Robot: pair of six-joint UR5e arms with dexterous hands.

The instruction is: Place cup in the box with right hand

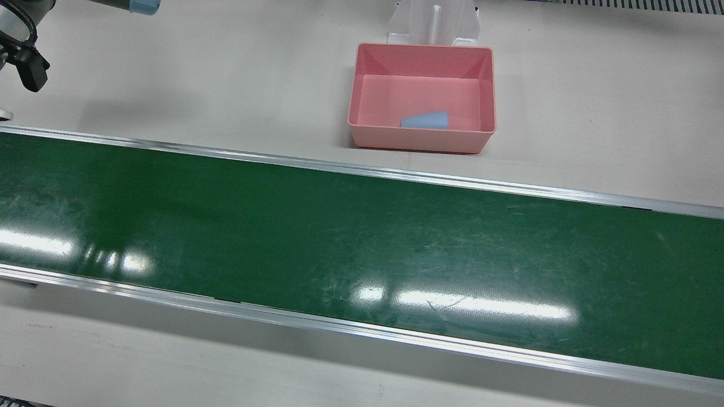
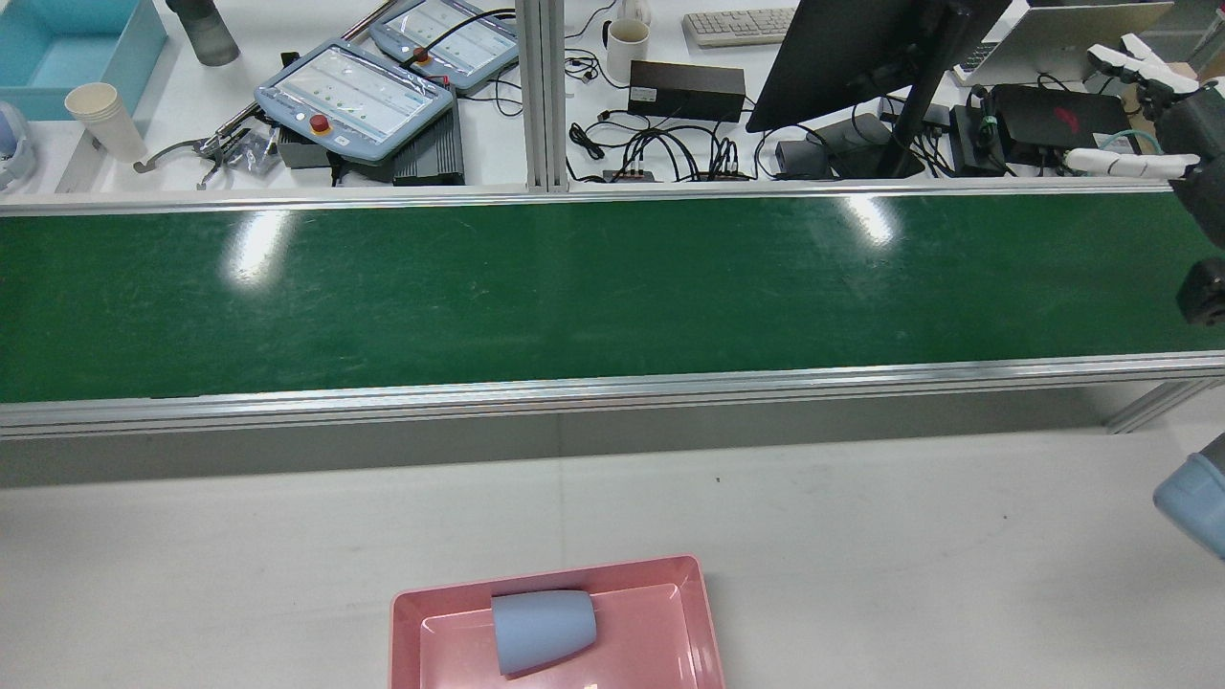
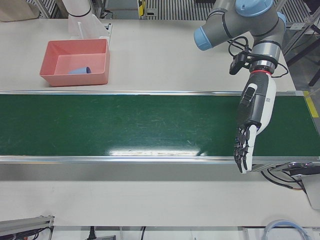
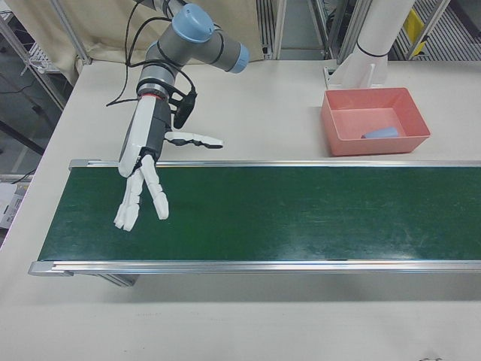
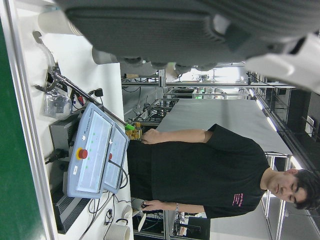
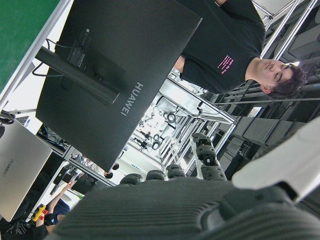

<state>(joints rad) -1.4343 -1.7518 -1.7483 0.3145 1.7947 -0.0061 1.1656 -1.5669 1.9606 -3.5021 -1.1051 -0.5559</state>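
You have bright, even light from overhead. White glare patches lie on the green belt (image 1: 362, 249), strongest along its edge farthest from the pink box (image 1: 421, 96). Soft grey shadow runs under the belt's rails on the table (image 1: 169, 73). Both hand views show dark, blurred housing up close.

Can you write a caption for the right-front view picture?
Right hand open over the green belt; blue cup lies inside pink box.

"HUAWEI" stands on the monitor's back (image 6: 120, 65) and on the laptop lid (image 6: 20, 165).
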